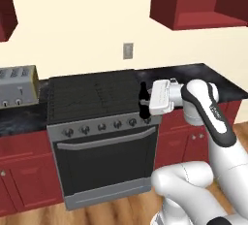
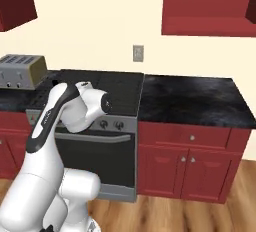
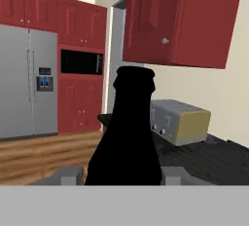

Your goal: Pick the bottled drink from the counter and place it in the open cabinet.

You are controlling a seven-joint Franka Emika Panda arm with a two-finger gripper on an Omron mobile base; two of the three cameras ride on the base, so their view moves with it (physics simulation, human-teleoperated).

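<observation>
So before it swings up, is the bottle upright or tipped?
Upright: the bottled drink stands neck-up in the gripper, above the stove.

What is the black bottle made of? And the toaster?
The bottle looks like dark glass or plastic; it is flat black with no shine, so I cannot tell which. The toaster looks like brushed grey metal on top with a yellowish side, maybe plastic.
</observation>
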